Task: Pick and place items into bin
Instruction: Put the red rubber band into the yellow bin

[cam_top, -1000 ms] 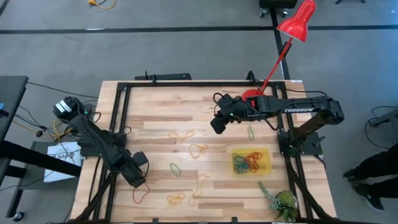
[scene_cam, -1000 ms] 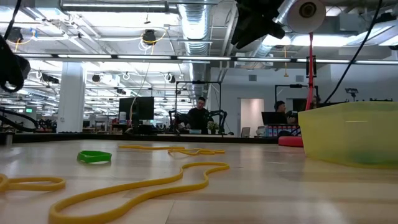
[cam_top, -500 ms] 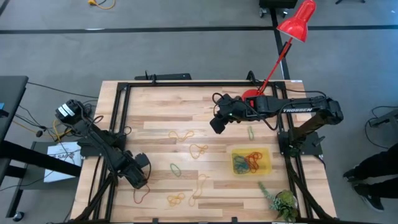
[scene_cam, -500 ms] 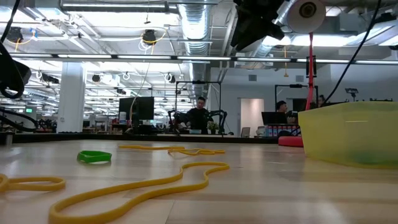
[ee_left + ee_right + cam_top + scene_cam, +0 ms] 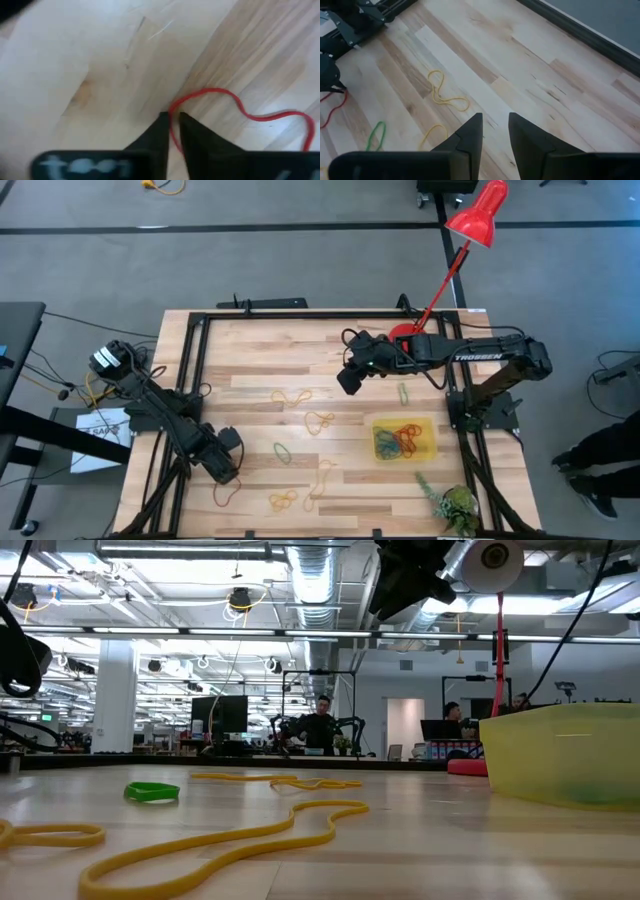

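1. Fingers of the left gripper (image 5: 171, 117) were pinched on a thin red rubber-band loop (image 5: 240, 107) lying on the pale wooden table (image 5: 260, 370), near its front-left corner in the high view (image 5: 228, 472).
2. The right gripper (image 5: 348, 380) hung above the table's middle, its jaws parted a little and holding nothing.
3. The shallow translucent yellow plastic bin (image 5: 405, 438) sat at the right side, with red, orange and blue bands inside.
4. Loose yellow loops (image 5: 292, 395) and a green loop (image 5: 283, 450) lay scattered between the arms.
5. A green plant sprig (image 5: 452, 502) lay just in front of the bin.
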